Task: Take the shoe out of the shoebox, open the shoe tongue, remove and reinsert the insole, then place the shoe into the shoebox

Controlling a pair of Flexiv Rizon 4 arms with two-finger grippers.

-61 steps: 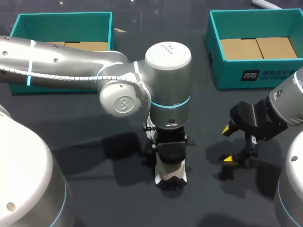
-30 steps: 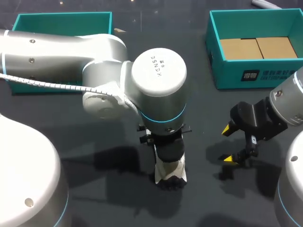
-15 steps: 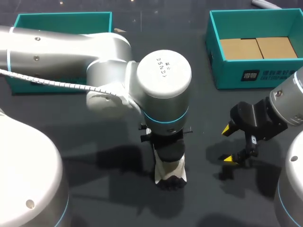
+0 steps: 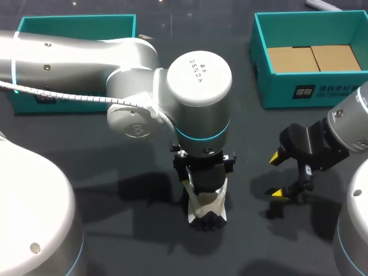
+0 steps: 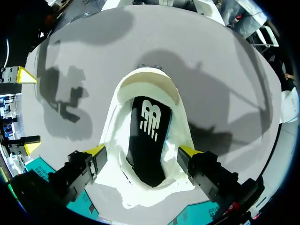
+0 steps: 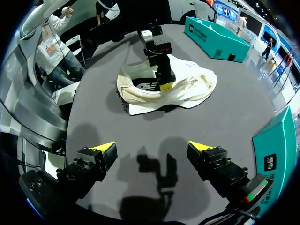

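Moved: left arm has twisted at the wrist above the shoe over two seconds; right arm has kept its place.
Hidden: from the head, left arm covers most of the shoe; only its 6 o'clock end shows.
Left gripper: one yellow tip pressed on each side of the shoe's collar.
Right gripper: spread, nothing between, at the shoe's 3 o'clock.
Around: left box at 10 o'clock, partly behind the arm; right box at 2 o'clock.
Shoe: white, standing on the table towards 6 o'clock; mouth open, dark insole with a white mark.
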